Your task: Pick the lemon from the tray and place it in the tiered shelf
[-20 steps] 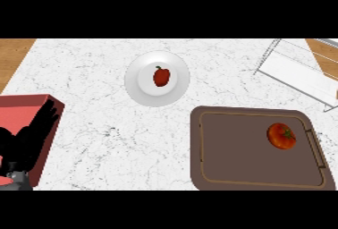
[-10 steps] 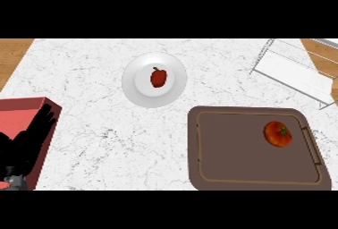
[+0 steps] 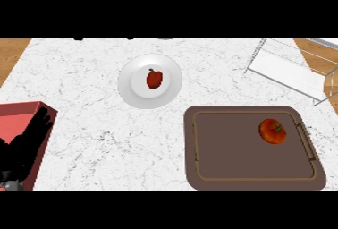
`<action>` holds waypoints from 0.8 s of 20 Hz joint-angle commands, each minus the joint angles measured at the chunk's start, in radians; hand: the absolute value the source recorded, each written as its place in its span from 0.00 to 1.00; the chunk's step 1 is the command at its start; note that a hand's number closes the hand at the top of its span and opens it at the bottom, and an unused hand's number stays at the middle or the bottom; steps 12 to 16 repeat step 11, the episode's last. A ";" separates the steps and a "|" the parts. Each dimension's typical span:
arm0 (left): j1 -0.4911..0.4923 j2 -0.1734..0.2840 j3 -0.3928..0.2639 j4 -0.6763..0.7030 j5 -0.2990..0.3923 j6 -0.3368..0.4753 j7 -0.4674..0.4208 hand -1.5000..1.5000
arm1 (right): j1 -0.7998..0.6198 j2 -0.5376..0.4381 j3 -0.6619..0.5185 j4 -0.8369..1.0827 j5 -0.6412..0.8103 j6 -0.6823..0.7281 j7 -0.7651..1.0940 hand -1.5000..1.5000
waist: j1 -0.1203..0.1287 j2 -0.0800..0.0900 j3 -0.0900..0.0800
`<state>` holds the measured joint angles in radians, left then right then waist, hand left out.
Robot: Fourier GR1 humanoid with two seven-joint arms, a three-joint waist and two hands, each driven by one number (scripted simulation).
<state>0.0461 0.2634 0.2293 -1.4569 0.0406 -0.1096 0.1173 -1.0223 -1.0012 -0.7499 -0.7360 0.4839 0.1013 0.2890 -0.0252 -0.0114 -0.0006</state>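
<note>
A red-orange round fruit with a green stem (image 3: 272, 131), looking like a tomato rather than a lemon, lies at the right side of the brown tray (image 3: 228, 156). The white wire tiered shelf (image 3: 290, 74) stands at the far right, behind the tray. My left hand (image 3: 25, 145) shows at the lower left edge, fingers straight and pointing up, far from the tray and holding nothing. It overlaps a red box. No right hand shows in the view.
A white plate (image 3: 132, 91) with a red pepper (image 3: 154, 78) sits at the centre back of the marble counter. A red box (image 3: 20, 115) stands at the left edge. Wooden floor shows past both far corners.
The whole scene has drifted slightly left in the view and my left hand sits a little lower. The fruit stays on the tray.
</note>
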 commanded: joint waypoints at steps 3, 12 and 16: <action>0.020 0.006 0.022 -0.004 0.005 0.003 -0.003 0.50 | 0.146 -0.228 -0.125 -0.076 -0.087 0.212 0.109 0.00 | -0.022 -0.002 0.000; 0.021 -0.012 0.020 0.017 -0.012 0.020 -0.031 0.50 | 0.451 -0.407 -0.443 -0.090 -0.195 0.489 0.059 0.00 | -0.042 -0.003 0.002; 0.021 -0.012 0.020 0.017 -0.012 0.020 -0.031 0.50 | 0.451 -0.407 -0.443 -0.090 -0.195 0.489 0.059 0.00 | -0.042 -0.003 0.002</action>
